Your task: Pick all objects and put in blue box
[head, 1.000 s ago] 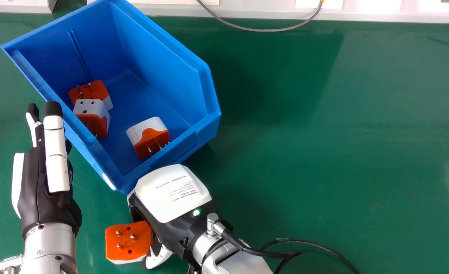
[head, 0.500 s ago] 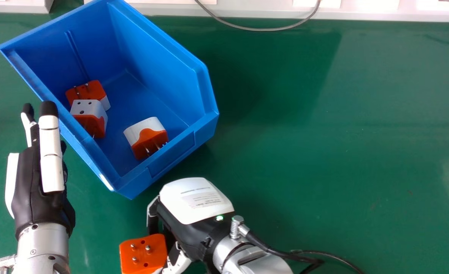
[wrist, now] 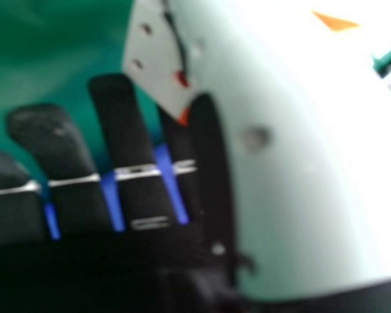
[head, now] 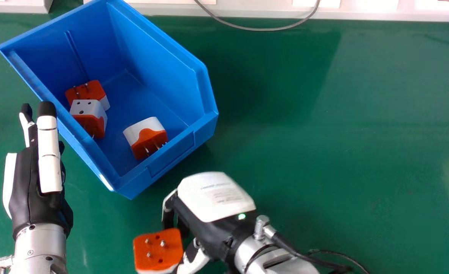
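At seven o'clock, my right hand [head: 213,198] pinches a travel adapter [head: 158,248] edgewise, presumably for easy release into the blue box [head: 173,152] at ten; my left hand [head: 36,186] lies straight-fingered.

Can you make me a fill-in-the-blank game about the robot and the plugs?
The robot's ____ hand holds a plug.
The pins on that plug stick out of its ____ coloured side.
The big box is coloured ____.
It has ____ other plugs inside.

Missing words: right, orange, blue, three.
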Tool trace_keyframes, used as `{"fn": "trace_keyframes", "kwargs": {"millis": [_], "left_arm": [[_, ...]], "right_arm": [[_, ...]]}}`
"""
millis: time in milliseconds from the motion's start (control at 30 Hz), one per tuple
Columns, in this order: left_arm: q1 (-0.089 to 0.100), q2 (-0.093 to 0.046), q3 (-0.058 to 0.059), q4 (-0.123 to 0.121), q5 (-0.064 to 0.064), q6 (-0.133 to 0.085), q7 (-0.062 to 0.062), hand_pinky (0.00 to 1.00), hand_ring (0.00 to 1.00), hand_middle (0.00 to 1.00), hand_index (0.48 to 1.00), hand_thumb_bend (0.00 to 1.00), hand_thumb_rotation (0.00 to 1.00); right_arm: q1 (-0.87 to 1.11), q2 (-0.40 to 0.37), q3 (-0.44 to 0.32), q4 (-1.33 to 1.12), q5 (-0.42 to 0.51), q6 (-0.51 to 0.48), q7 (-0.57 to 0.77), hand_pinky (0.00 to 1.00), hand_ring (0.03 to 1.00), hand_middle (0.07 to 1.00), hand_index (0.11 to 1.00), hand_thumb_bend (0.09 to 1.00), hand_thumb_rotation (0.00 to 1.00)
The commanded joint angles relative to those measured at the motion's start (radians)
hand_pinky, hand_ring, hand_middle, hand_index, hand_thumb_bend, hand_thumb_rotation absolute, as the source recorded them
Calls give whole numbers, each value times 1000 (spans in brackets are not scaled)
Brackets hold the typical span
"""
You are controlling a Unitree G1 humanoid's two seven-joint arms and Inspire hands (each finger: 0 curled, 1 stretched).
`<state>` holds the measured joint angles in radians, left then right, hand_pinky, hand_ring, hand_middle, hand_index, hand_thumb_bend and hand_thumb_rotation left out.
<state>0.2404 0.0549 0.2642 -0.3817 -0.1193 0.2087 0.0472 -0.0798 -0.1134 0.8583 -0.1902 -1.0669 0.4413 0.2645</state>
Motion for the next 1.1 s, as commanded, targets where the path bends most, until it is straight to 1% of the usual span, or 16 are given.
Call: {"fn": "trace_keyframes", "kwargs": {"millis": [0,67,133,233,400,533,667,767,867,933,1067], "left_arm": [[1,9,10,-24,0,-4,0,1000,1000,1000,1000,609,1000],[2,10,10,-26,0,-4,-1,1000,1000,1000,1000,609,1000],[2,11,12,-23,0,-6,-2,1000,1000,1000,1000,609,1000],[1,12,12,-18,1,-9,-2,1000,1000,1000,1000,607,1000],[-3,13,14,-13,-1,-8,-6,1000,1000,1000,1000,606,1000],[-8,13,15,-9,-1,-6,-5,1000,1000,1000,1000,606,1000],[-8,12,15,-10,-2,-6,-6,1000,1000,1000,1000,606,1000],[-9,13,16,-6,-2,-7,-7,1000,1000,1000,1000,606,1000],[-15,14,17,1,-3,-8,-8,1000,1000,1000,1000,606,1000],[-18,15,20,7,-5,-10,-10,1000,1000,1000,1000,606,1000],[-20,15,25,12,-11,-13,-17,1000,1000,1000,1000,599,1000]], "right_arm": [[13,10,-24,-61,-4,-29,-37,162,223,447,504,508,0],[19,16,-43,-75,4,-47,-62,113,173,460,491,510,0],[23,23,-65,-87,25,-73,-89,83,143,465,486,512,0],[25,32,-96,-115,54,-108,-116,60,122,468,483,513,0],[-1,49,-130,-175,46,-135,-117,52,117,469,482,514,0],[-34,70,-154,-208,42,-140,-98,52,118,469,480,513,0],[-76,96,-180,-225,48,-144,-80,78,145,470,480,512,0],[-131,120,-212,-206,77,-160,-89,84,151,470,481,512,0],[-187,134,-238,-162,98,-180,-115,58,115,470,484,512,0],[-222,140,-253,-127,102,-192,-134,46,102,469,485,512,0],[-301,160,-265,-53,89,-198,-168,45,109,469,484,513,0]]}}
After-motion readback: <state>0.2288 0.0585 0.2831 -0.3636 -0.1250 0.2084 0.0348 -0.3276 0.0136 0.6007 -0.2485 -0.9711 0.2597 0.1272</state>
